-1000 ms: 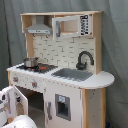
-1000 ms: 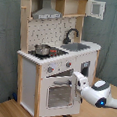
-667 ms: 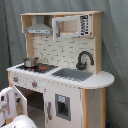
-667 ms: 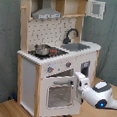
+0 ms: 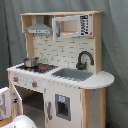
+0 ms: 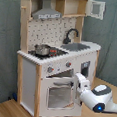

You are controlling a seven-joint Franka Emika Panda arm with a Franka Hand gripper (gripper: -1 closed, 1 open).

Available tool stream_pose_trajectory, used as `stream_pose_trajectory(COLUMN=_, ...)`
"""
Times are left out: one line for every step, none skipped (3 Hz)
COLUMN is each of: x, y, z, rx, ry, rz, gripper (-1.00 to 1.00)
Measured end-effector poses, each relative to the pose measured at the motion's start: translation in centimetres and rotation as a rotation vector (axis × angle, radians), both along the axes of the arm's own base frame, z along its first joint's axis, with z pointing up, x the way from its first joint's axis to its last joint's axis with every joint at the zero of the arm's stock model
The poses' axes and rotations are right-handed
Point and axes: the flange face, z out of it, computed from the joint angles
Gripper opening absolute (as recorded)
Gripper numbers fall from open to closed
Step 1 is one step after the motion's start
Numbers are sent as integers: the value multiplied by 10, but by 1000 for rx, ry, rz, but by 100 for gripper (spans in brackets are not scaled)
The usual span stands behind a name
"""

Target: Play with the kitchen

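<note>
- The kitchen [image 5: 60, 70] [image 6: 57, 54], a tall white and light-wood toy unit, fills the middle of the frame in both exterior views, standing before a grey-green curtain [image 5: 115, 45].
- In the second exterior view it stands on a wooden floor [image 6: 10, 110] that shows along the bottom of the frame.
- A small metal pot [image 5: 30, 62] [image 6: 41, 49] sits on the hob, left of centre in both exterior views.
- The black faucet [image 5: 84, 59] [image 6: 71, 34] curves over the grey sink [image 5: 72, 74] [image 6: 75, 46], right of the pot.
- The range hood [image 5: 39, 29] [image 6: 48, 13] hangs at the upper left of the unit; the upper cabinet [image 5: 72, 26] [image 6: 96, 8] is at the upper right.
- In the second exterior view the oven door [image 6: 59, 93] fills the lower centre, with knobs [image 6: 50, 69] in the panel above it.
- The white robot arm [image 6: 99, 98] enters from the lower right of the second exterior view.
- The gripper [image 6: 72, 81] is at the upper right corner of the oven door, against the door's handle bar; whether its fingers are clenched or released cannot be told.
- In the first exterior view white parts of the arm [image 5: 10, 107] show at the lower left edge.
</note>
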Motion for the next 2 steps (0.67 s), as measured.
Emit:
stream_pose_trajectory(x=-9, y=14, z=-1, rx=17, ry=-10, rz=-36, gripper=-100)
stream_pose_trajectory(x=-21, y=29, z=-1, rx=28, ry=-19, rz=-60, gripper=-100)
